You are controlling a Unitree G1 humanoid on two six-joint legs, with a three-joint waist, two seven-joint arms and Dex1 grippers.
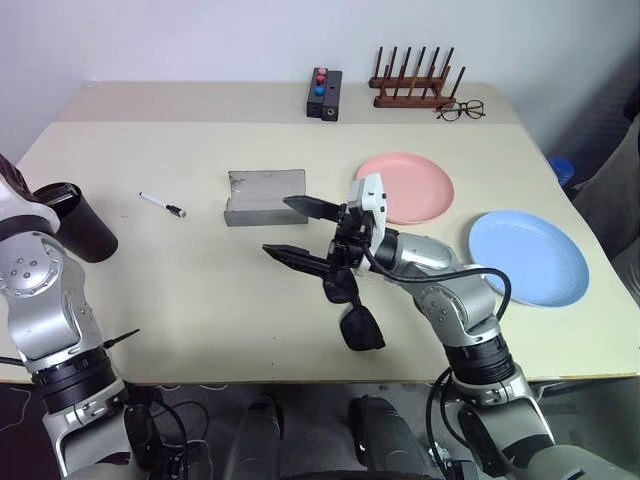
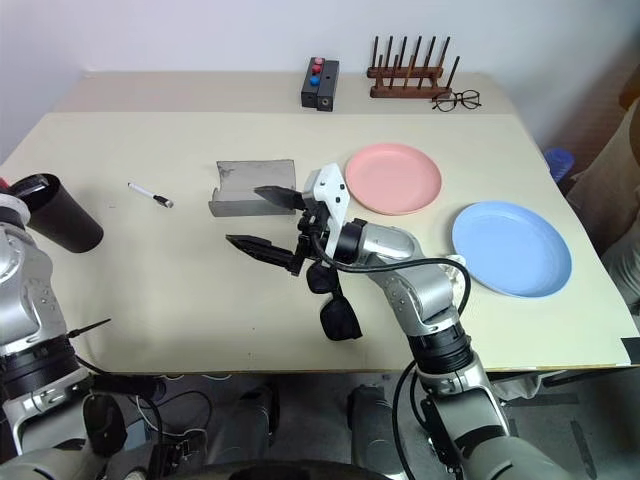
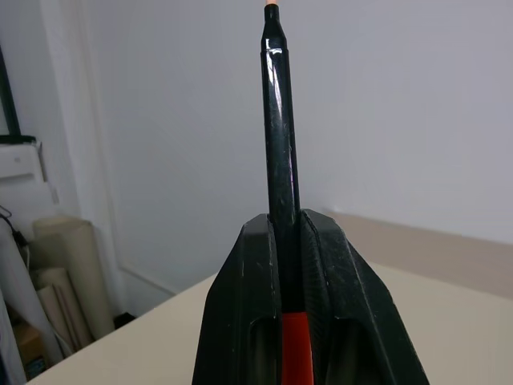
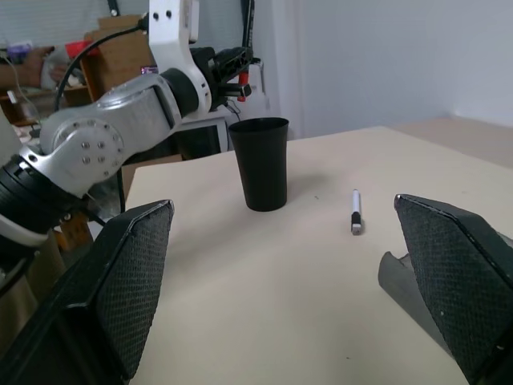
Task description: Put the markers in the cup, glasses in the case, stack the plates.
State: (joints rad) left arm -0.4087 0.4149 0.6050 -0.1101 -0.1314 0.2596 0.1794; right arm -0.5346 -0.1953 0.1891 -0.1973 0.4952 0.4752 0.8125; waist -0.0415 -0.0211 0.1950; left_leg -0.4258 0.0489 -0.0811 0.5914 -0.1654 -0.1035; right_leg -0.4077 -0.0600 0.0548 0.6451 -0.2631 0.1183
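While my left claw (image 3: 280, 265) is clenched on the black marker (image 3: 279, 136) by the cup (image 4: 260, 163), my right claw (image 1: 300, 228) hangs released above the worktop (image 1: 200, 290), sunglasses (image 1: 355, 310) below it, grey case (image 1: 262, 196) just beyond. White marker (image 1: 162, 204) lies between cup and case; both plates (image 1: 528, 257) sit apart.

A beige table (image 1: 200, 300) fills most of the frame, its far edge against a plain white wall (image 1: 200, 40) along the top. Bare wall fills the upper left.
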